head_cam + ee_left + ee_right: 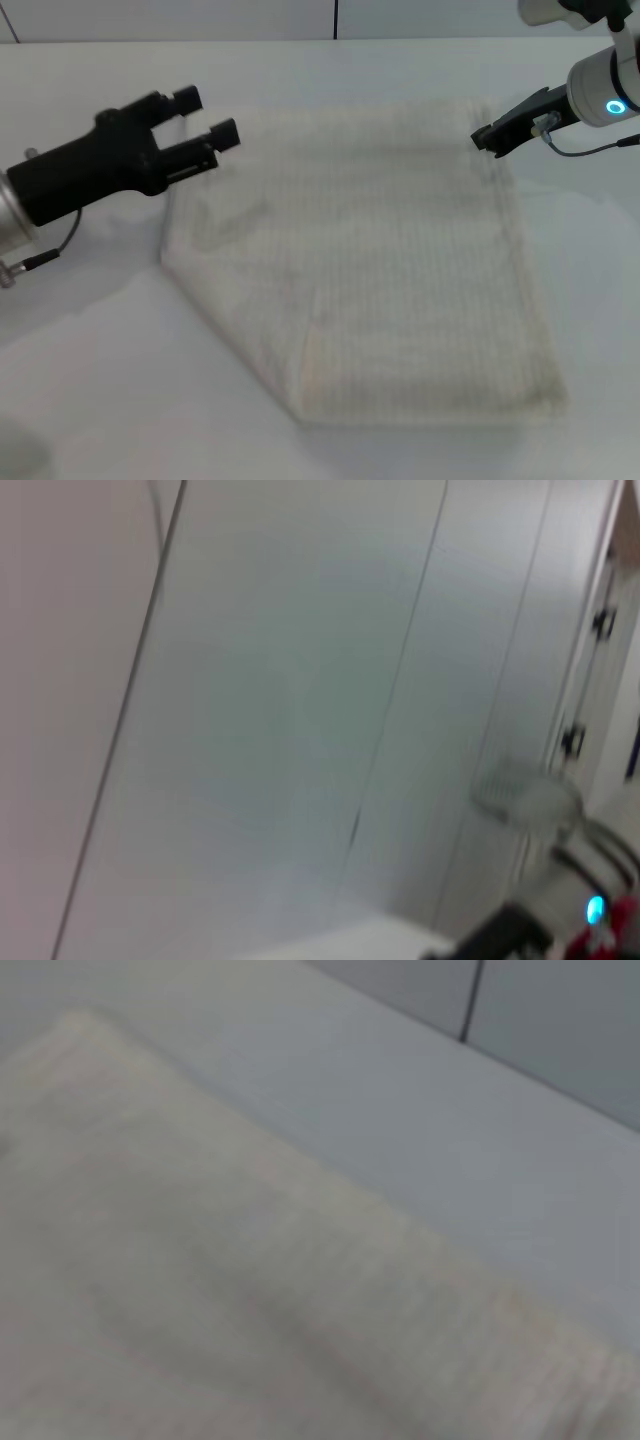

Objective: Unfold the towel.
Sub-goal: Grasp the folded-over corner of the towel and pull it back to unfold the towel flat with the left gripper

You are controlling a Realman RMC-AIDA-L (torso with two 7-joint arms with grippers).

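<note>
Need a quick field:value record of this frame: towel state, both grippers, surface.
towel: towel lies flat on the table, near-left corner folded in diagonally
left gripper: left gripper open, at the towel's far-left corner, holding nothing
right gripper: right gripper at the towel's far-right corner; grasp not discernible
surface: white table
task status: fold not yet opened

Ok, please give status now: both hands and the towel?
Left hand open, at towel's far left corner. Right hand at far right corner. Towel flat on table, near-left corner folded. Nothing in the way.
</note>
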